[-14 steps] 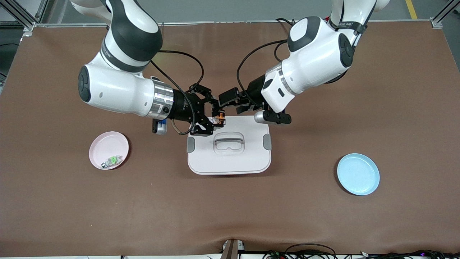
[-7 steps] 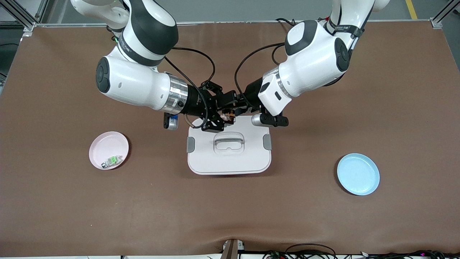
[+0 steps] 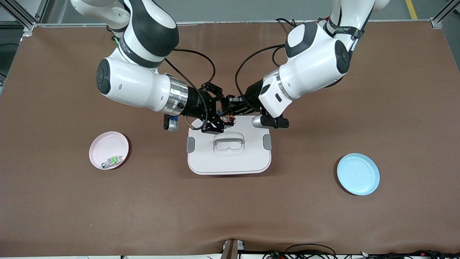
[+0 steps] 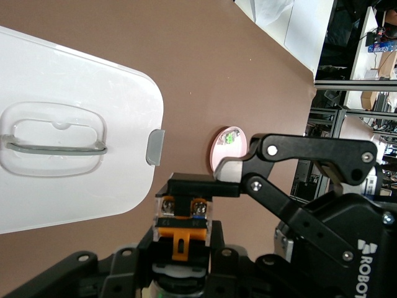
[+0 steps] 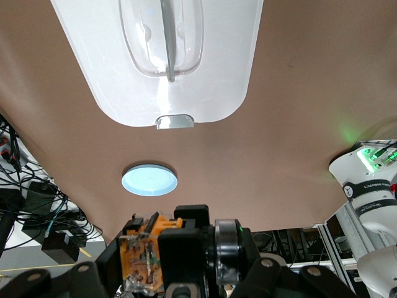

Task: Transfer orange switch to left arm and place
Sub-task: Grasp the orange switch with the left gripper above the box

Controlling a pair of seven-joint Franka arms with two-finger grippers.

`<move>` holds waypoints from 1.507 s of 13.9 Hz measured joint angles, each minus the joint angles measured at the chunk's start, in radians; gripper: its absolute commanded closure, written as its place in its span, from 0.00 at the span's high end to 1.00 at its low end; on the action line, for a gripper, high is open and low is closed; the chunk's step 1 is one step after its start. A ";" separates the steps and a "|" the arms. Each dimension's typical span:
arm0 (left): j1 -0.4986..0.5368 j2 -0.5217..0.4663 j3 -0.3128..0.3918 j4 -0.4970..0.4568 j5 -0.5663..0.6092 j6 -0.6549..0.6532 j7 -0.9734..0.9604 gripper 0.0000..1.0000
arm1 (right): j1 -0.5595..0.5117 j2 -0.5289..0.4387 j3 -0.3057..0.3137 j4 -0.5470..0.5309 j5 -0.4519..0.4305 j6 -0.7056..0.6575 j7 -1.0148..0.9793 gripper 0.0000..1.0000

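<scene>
The orange switch (image 3: pixel 228 117) hangs in the air over the edge of the white box (image 3: pixel 230 160), with both grippers meeting on it. My right gripper (image 3: pixel 220 119) is shut on it, and my left gripper (image 3: pixel 233 108) is shut on it from the facing end. In the left wrist view the orange switch (image 4: pixel 181 226) sits between my left gripper's (image 4: pixel 183 251) fingers, and a black finger of the right gripper (image 4: pixel 195 185) clamps its outer end. In the right wrist view the orange switch (image 5: pixel 144 253) fills my right gripper's (image 5: pixel 180 267) jaws. The box (image 5: pixel 186 81) lies below, its lid shut.
A pink plate (image 3: pixel 102 142) toward the right arm's end holds a green-and-clear component (image 3: pixel 112 160). A blue plate (image 3: pixel 358 174) lies toward the left arm's end. Black cables loop above the table between the two wrists.
The right arm carried the switch toward the left gripper. The left gripper's fingers came around the switch and closed on it. The box and the plates have not moved.
</scene>
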 measured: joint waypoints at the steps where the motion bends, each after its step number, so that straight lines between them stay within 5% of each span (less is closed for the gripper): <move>1: 0.000 0.000 0.000 0.000 0.000 0.000 0.000 0.08 | 0.000 0.000 0.000 0.000 0.000 0.000 0.000 0.00; 10: 0.000 0.007 0.001 -0.001 0.000 0.000 0.003 0.05 | 0.000 0.008 0.000 0.000 0.001 0.002 0.003 0.04; 11: 0.000 0.007 0.001 -0.001 0.000 0.000 0.003 0.05 | 0.000 0.008 0.000 0.000 0.001 0.002 0.003 0.27; 15: 0.000 0.007 0.001 -0.001 0.000 0.000 0.003 0.05 | 0.000 0.008 0.000 0.000 0.001 0.002 0.003 0.31; 16: 0.000 0.007 0.001 -0.001 0.000 0.000 0.003 0.05 | 0.000 0.008 0.000 0.000 0.001 0.002 0.003 0.46; 17: 0.000 0.007 0.001 -0.001 0.000 0.000 0.003 0.05 | 0.000 0.008 0.000 0.000 0.001 0.002 0.003 0.90; 18: 0.000 0.007 0.001 -0.001 0.000 0.001 0.003 0.05 | 0.000 0.008 0.000 0.000 0.001 0.002 0.003 1.00; 21: -0.001 0.006 -0.001 0.008 0.000 0.001 0.000 0.05 | 0.001 0.015 0.001 0.000 -0.001 0.011 0.004 1.00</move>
